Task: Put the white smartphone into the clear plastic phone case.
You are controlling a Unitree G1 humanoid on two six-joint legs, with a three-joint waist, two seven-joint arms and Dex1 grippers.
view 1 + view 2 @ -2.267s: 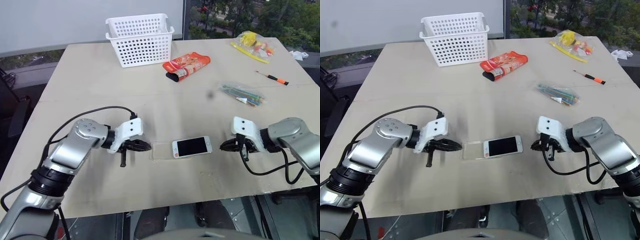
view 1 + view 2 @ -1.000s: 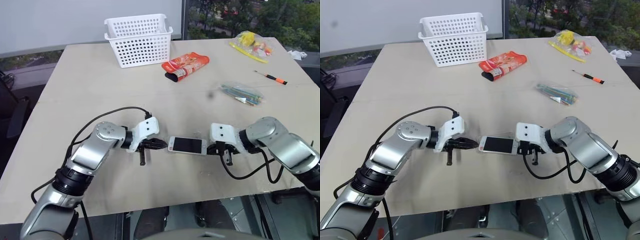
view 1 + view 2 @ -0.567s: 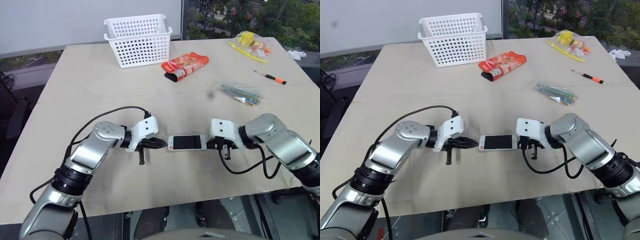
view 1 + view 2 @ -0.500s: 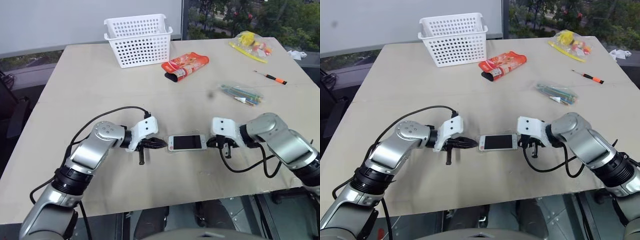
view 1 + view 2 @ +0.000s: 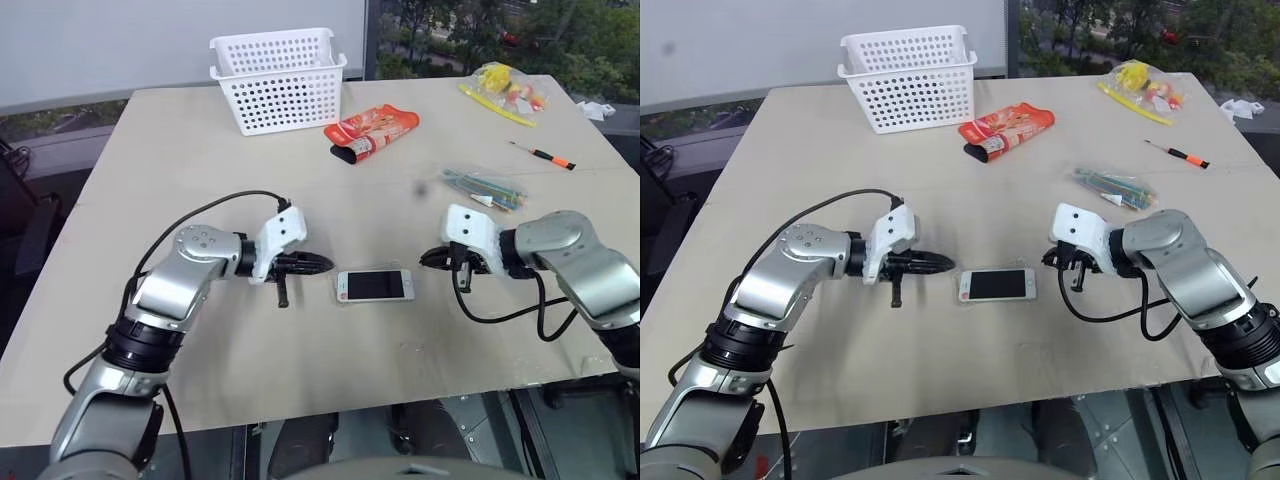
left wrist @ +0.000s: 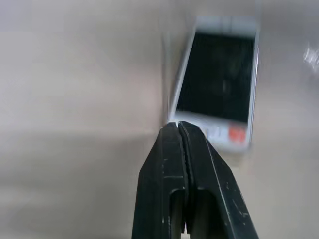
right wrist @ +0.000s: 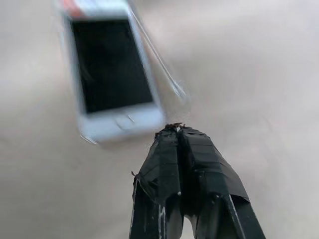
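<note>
- The white smartphone (image 5: 374, 285) lies flat, screen up, on the near middle of the table (image 5: 200, 160), long side running left to right, between my two arms.
- The clear plastic phone case (image 7: 167, 82) shows best in my right wrist view, as a thin transparent rim standing out past the phone's long side and corner; from the head views it is only a faint outline around the phone, so the phone seems to sit in it, though I cannot tell whether it is fully seated.
- My left wrist view shows the phone's other end, a white bezel with a small orange mark on it, just beyond my fingertips.
- My left gripper (image 5: 325, 265) is closed on nothing, its black fingers (image 6: 184, 164) pressed together and pointing at the phone's left end, near it but apart from it.
- My right gripper (image 5: 426, 259) is likewise closed and empty, its fingers (image 7: 184, 154) together, pointing at the phone's right end with bare table in between.
- The table around the phone is bare on all sides; the near edge is well over a phone's length in front of it.
- Well away toward the far side stand a white basket (image 5: 280, 78), an orange packet (image 5: 372, 131), a clear bag of colourful sticks (image 5: 482, 188), a small screwdriver (image 5: 545, 155) and a yellow bag (image 5: 503, 88) at the far right corner.
</note>
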